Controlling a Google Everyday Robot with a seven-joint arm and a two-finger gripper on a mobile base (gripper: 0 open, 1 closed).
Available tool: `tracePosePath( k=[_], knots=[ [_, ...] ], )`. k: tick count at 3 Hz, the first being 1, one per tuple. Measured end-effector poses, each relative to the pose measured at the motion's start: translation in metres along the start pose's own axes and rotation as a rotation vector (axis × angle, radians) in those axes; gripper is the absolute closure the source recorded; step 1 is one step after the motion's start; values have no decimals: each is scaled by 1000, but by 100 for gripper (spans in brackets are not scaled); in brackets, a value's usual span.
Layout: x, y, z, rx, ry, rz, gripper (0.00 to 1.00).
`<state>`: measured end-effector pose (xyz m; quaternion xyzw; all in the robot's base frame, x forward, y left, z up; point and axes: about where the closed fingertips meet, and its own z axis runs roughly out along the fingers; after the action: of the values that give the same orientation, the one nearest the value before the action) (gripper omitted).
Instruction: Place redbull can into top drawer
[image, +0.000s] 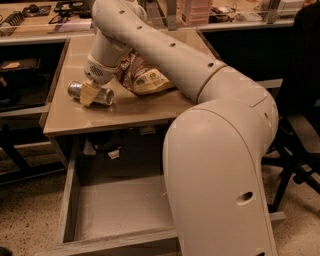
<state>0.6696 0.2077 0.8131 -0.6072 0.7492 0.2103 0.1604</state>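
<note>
The redbull can (102, 96) lies on its side on the tan tabletop (145, 107), near the left front, with a shiny silver end pointing left. My gripper (90, 93) comes down on it from above. Its yellowish fingers (88, 94) straddle the can's middle and are closing on it, and the can still rests on the table. The top drawer (120, 205) of grey wood is pulled open below the table's front edge, and its smooth bottom is bare. My large cream arm covers the drawer's right part.
A brown and cream snack bag (145, 77) lies just right of the can, behind my wrist. Shelves with dark items stand on the left (20, 65). A counter with clutter runs along the back (50, 10). A dark chair (300, 150) stands at the right.
</note>
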Motion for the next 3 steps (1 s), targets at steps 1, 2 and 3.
tracePosePath(
  k=[1, 2, 3],
  knots=[
    [0, 0, 0, 0, 0, 0, 88],
    [-3, 0, -5, 0, 0, 0, 100],
    [5, 15, -15, 27, -8, -16, 100]
  ],
)
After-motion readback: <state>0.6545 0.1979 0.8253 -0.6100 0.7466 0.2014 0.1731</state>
